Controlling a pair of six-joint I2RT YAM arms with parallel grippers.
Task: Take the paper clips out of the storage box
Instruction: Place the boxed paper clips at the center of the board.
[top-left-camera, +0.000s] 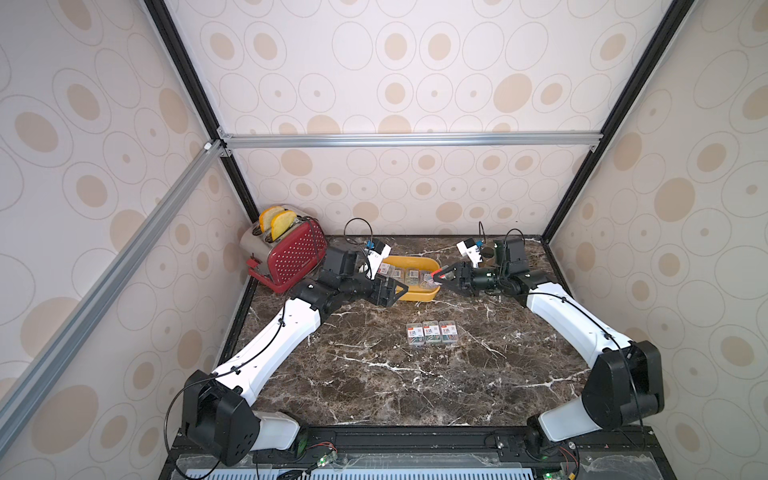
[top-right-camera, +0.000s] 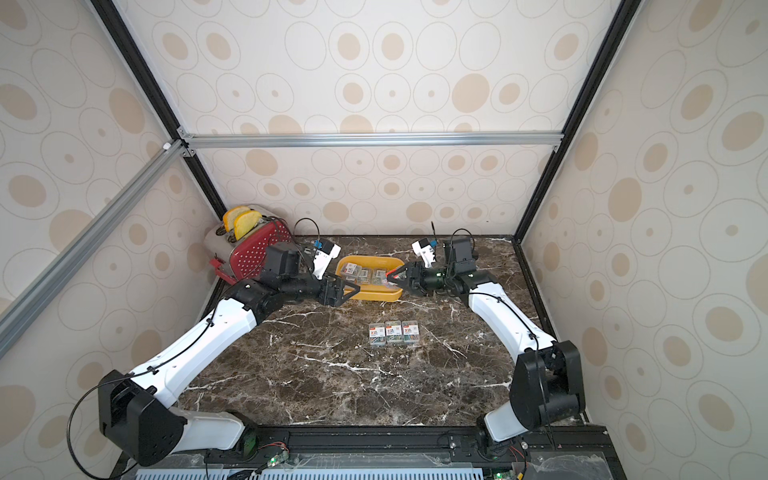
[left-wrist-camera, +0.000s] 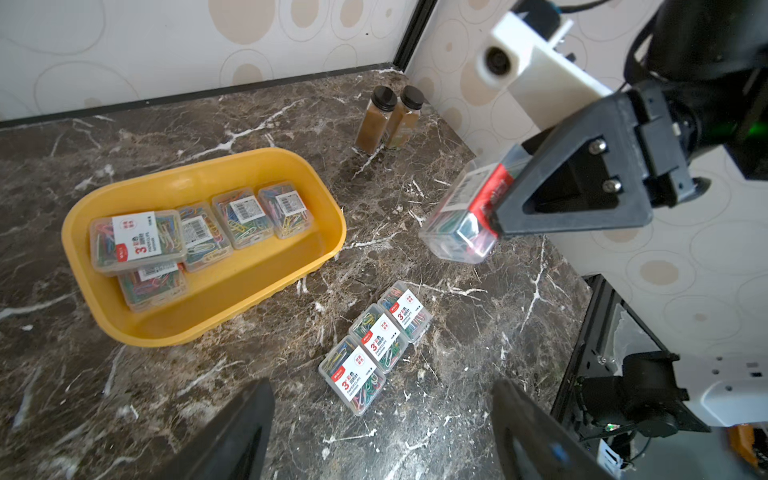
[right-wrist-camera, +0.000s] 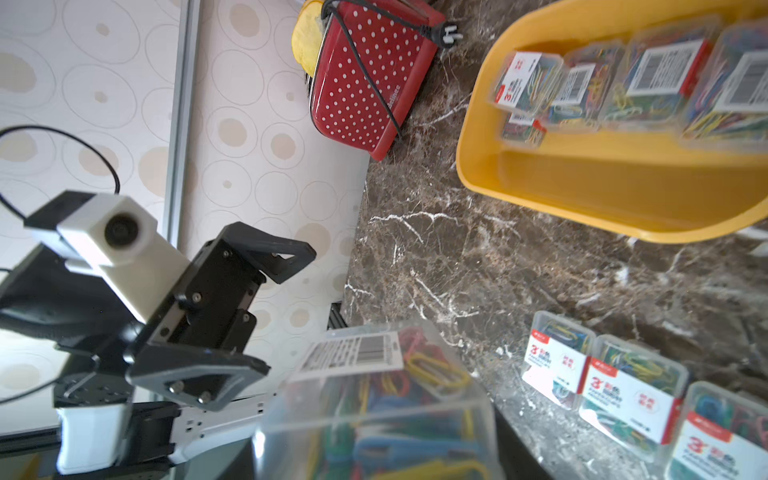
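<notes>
Closest, the paper-clip box pinched in our right gripper should ride level from the storage box at the table's back edge to the mid-table row; left gripper open, empty.

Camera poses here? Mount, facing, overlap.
Top views: stereo head high over the near edge, looking down toward the back wall; both arms, left tool, right tool, storage box.
Left wrist: on the left arm, facing the storage box, the row of three clip boxes and the right tool's held clip box; own fingers in the foreground.
Right wrist: on the right arm, facing the left tool and toaster; held clip box up close.
Shared: all four show the storage box and that row.
</notes>
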